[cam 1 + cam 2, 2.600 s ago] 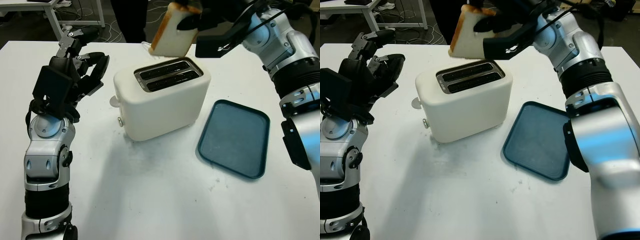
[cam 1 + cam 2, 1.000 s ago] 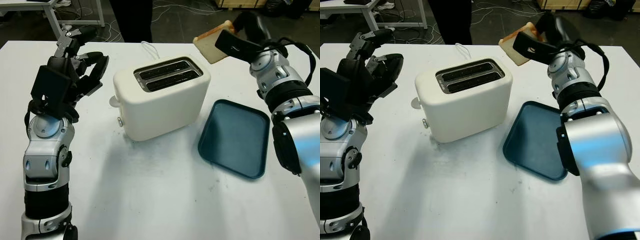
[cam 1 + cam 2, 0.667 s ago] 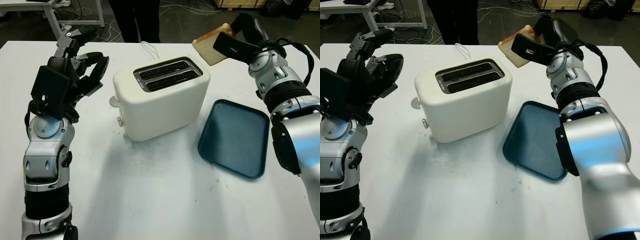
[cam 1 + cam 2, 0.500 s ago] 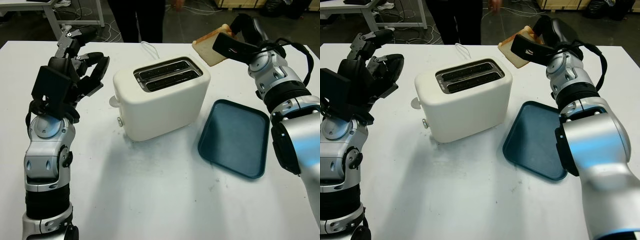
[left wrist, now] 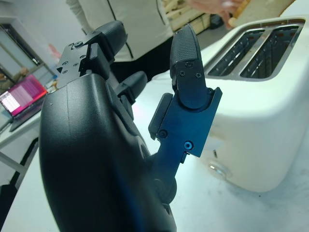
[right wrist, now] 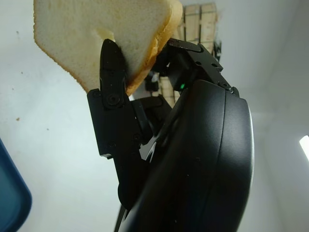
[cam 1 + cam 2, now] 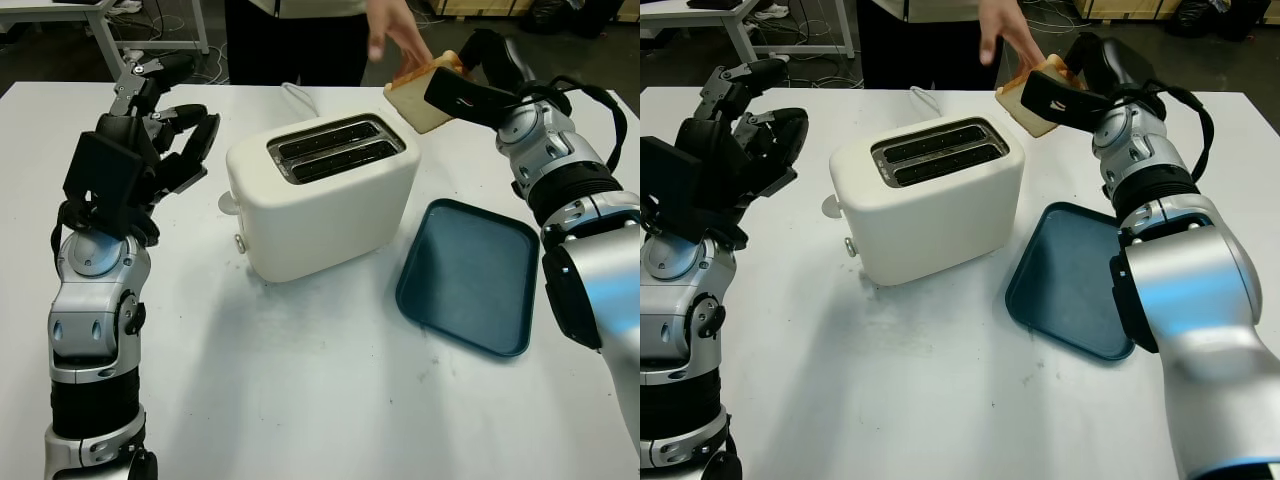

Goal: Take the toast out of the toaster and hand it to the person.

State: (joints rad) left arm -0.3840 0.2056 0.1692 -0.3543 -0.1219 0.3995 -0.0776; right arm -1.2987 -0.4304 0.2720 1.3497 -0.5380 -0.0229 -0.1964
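While our right hand (image 7: 470, 85) is raised over the far right part of the white worktop (image 7: 300, 380), its fingers (image 6: 112, 82) are closed around the toast (image 7: 425, 95), gripping the slice by one edge so that most of it sticks out to the left, toward the toaster. A person's hand (image 7: 395, 30) reaches in from beyond the worktop's far edge, with its fingertips at the upper edge of the slice; we cannot tell whether they actually touch it. Behind that hand the person (image 7: 290, 40) stands at the far edge in dark trousers. Our left hand (image 7: 150, 130) is held up to the left of the toaster (image 7: 320, 195), open and holding nothing, apart from the toaster's side. Both slots in the top of the white toaster are dark, and it stands near the middle of the worktop. To its right a dark blue tray (image 7: 470, 275) lies flat on the worktop, with nothing on it.
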